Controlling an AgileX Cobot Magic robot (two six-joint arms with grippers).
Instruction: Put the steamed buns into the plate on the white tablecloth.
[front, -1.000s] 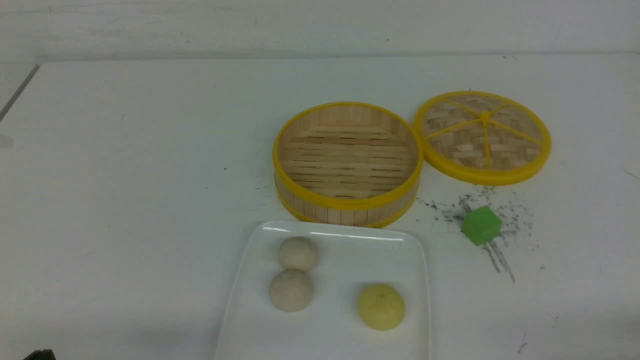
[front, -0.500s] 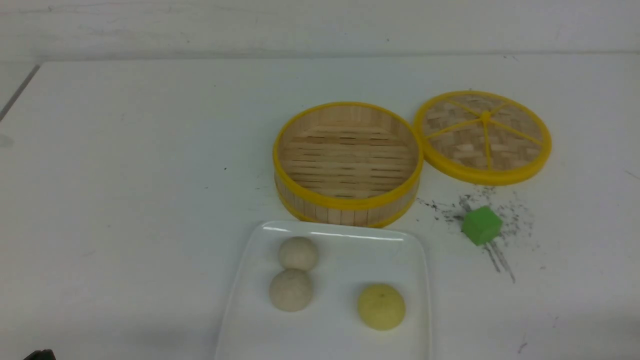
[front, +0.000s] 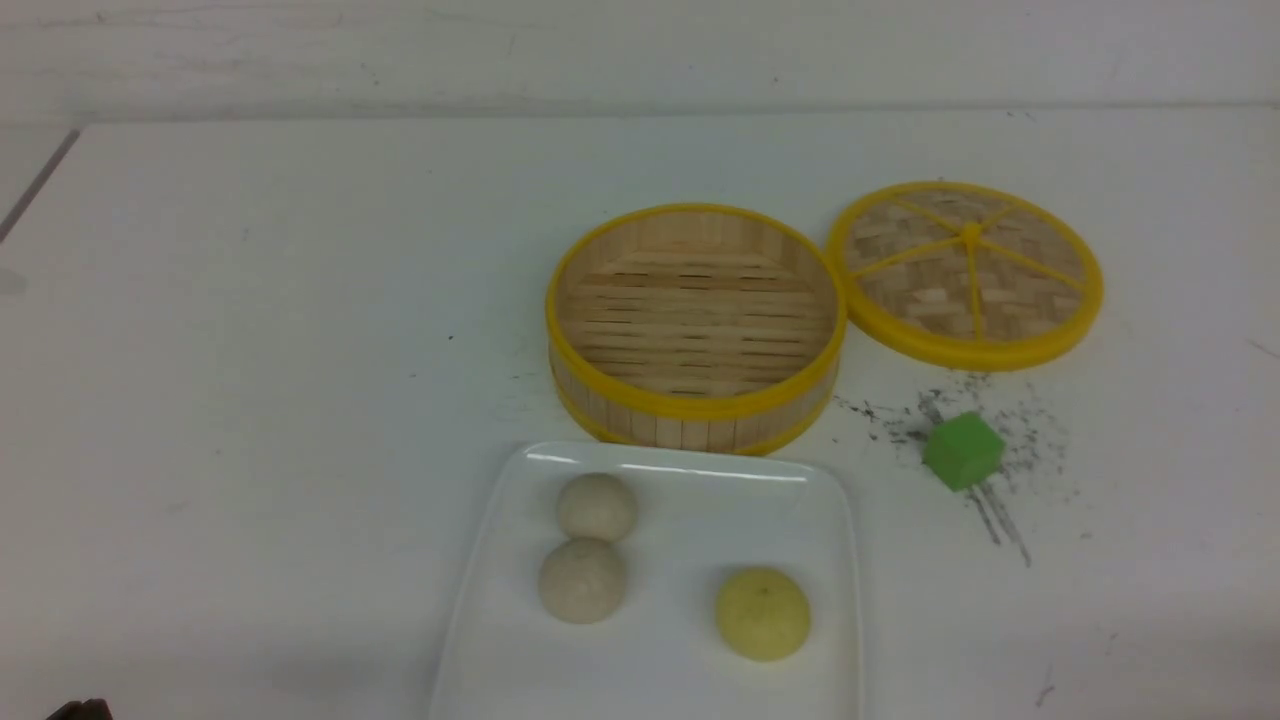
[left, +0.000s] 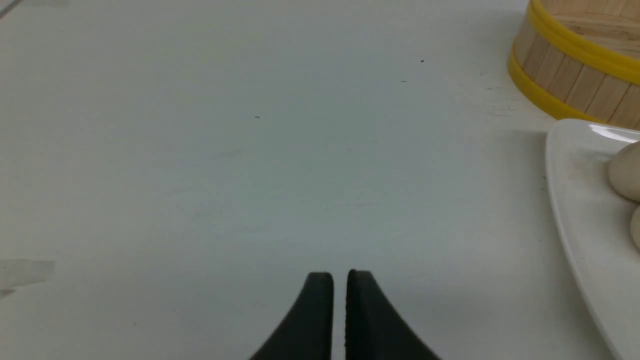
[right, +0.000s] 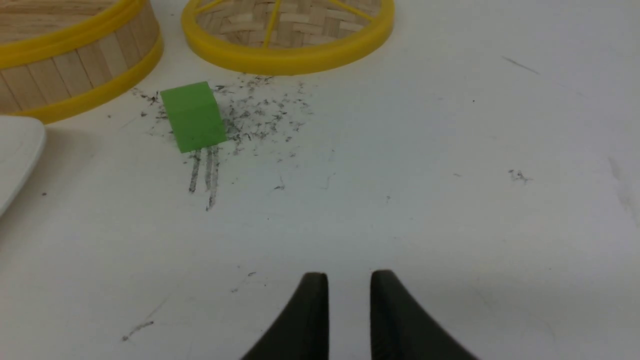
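The white plate (front: 660, 462) lies at the near middle of the white tablecloth (front: 250, 350). Three steamed buns rest on it: two off-white ones (front: 596, 507) (front: 582, 580) touching at its left, and a pale yellow one (front: 762, 613) at its right. In the left wrist view my left gripper (left: 340, 277) is shut and empty above bare cloth, with the plate's edge (left: 575, 200) and parts of two buns off to the side. My right gripper (right: 349, 280) holds nothing, its jaws a narrow gap apart, over scuffed cloth away from the plate corner (right: 15, 150).
An empty bamboo steamer (front: 695, 400) with yellow rims stands just behind the plate. Its woven lid (front: 965, 270) lies to its right. A green cube (front: 962, 451) sits among dark scuffs right of the plate; it also shows in the right wrist view (right: 194, 116).
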